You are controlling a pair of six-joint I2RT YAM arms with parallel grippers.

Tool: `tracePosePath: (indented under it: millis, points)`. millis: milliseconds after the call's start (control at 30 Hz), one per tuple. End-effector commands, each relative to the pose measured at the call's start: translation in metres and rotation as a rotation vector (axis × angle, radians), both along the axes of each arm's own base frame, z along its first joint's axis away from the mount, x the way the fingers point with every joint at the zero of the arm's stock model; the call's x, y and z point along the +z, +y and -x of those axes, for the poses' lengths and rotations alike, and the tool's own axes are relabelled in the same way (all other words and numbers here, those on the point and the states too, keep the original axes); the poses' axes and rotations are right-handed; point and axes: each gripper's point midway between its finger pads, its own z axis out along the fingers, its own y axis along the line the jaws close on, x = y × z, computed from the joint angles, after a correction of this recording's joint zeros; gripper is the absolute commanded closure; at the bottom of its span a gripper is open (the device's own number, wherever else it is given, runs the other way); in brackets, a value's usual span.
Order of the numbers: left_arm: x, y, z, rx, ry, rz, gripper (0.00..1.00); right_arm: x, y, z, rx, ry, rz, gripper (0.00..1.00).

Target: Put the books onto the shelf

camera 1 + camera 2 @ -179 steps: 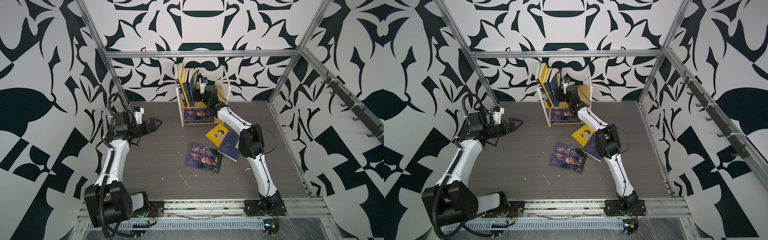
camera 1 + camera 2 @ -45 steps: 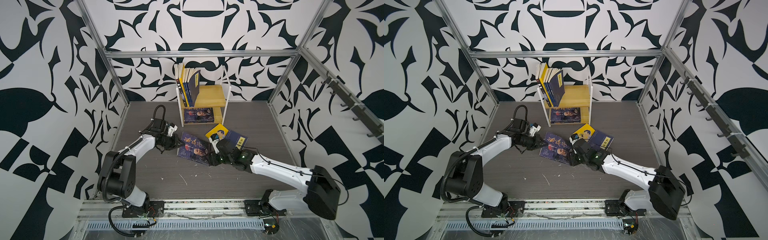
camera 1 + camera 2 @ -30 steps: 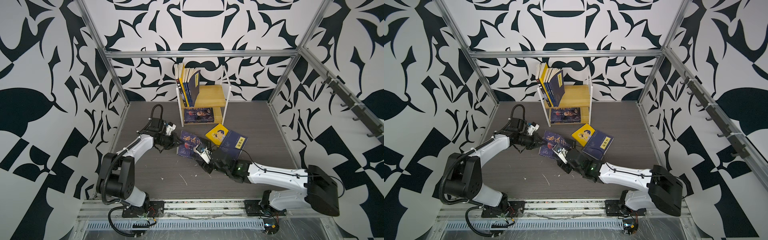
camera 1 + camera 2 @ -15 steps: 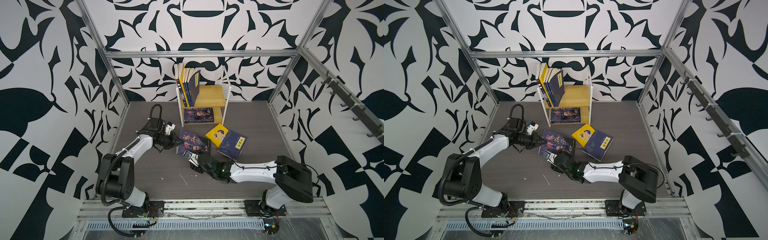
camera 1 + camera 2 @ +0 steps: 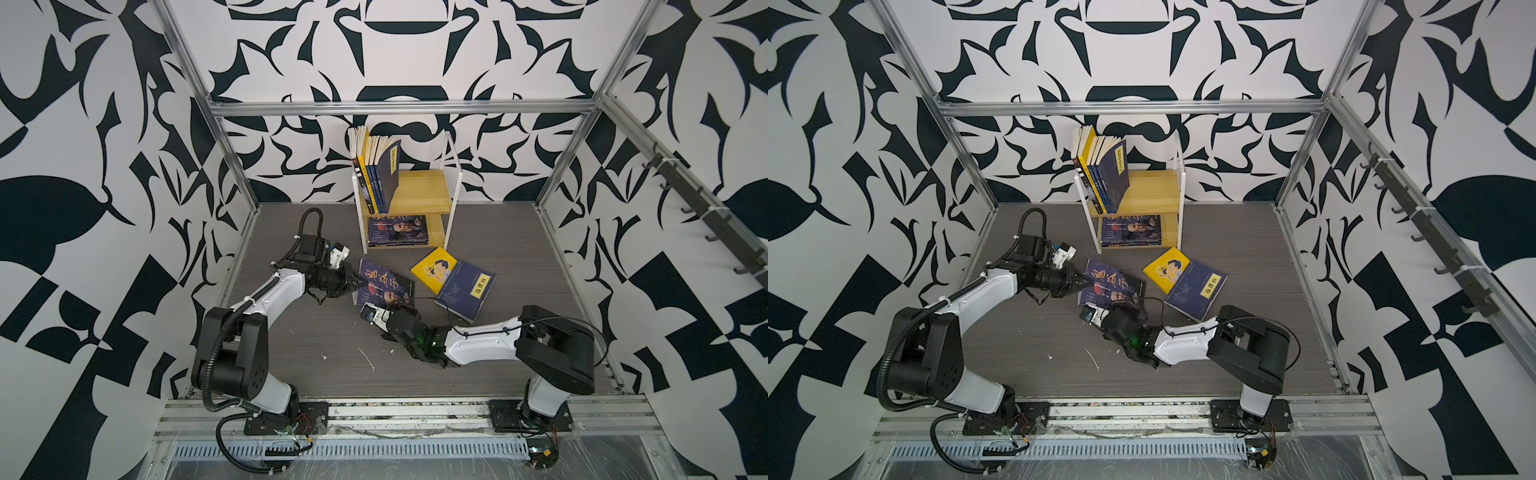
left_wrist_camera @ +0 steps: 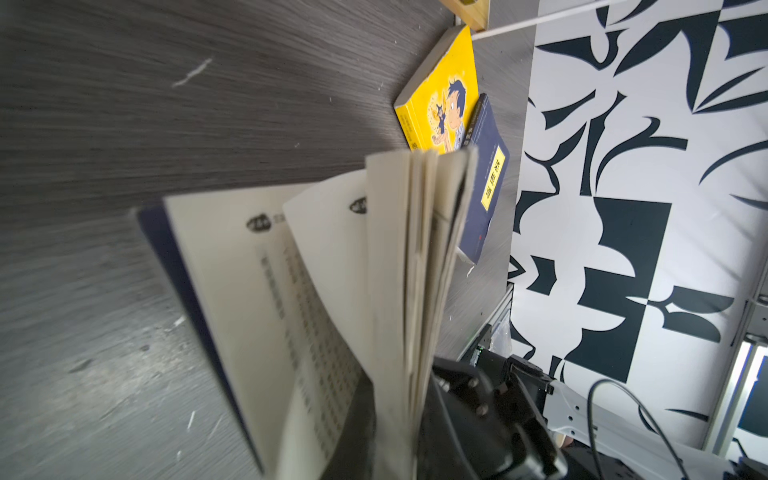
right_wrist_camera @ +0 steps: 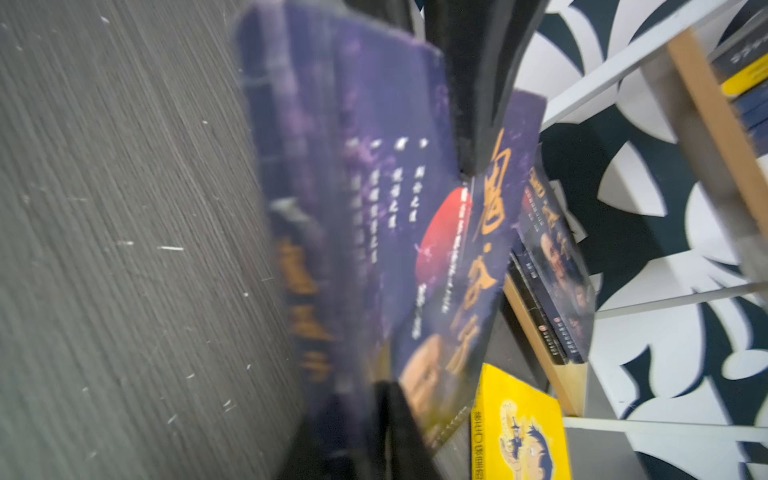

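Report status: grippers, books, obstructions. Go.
Left gripper and right gripper both shut on the calligraphy book, pages fanned open. Yellow book and navy book flat on the table, fronting the shelf.

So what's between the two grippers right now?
Only the calligraphy book, in both top views: left gripper at its left edge, right gripper at its near edge.

I read the tabletop [image 5: 332,328] as matt grey wood-grain laminate w/ pale scuffs. On the shelf [image 5: 424,191], boards = smooth light wood; frame [image 5: 454,208] = thin white-painted metal. The calligraphy book [image 5: 384,284] cover: coated paper, slight sheen; its pages [image 6: 270,291]: matt cream paper. The yellow book [image 5: 432,270] cover looks smooth. The arm shell [image 5: 478,343]: glossy white plastic.
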Motion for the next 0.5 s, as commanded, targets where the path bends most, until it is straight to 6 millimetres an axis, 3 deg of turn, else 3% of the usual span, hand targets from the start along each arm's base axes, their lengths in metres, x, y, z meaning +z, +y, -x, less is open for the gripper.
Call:
tracePosePath:
  millis: [0, 67, 233, 367, 467]
  points:
    - [0.022, -0.004, 0.002, -0.029, -0.054, 0.049, 0.93, 0.03, 0.004, -0.01, -0.033, -0.078, -0.085, 1.0]
    - [0.023, 0.006, -0.005, -0.003, -0.107, -0.011, 0.75, 0.032, 0.002, -0.008, -0.021, -0.074, -0.076, 1.0]
    - [0.029, 0.037, -0.017, 0.038, -0.225, -0.142, 0.47, 0.044, -0.003, -0.005, -0.002, -0.092, -0.053, 1.0]
    - [0.041, 0.048, -0.02, 0.012, -0.315, -0.194, 0.37, 0.06, -0.005, -0.007, 0.016, -0.129, -0.015, 1.0]
    - [0.05, 0.067, -0.027, 0.066, -0.359, -0.217, 0.34, 0.076, -0.009, -0.011, 0.028, -0.154, 0.007, 1.0]
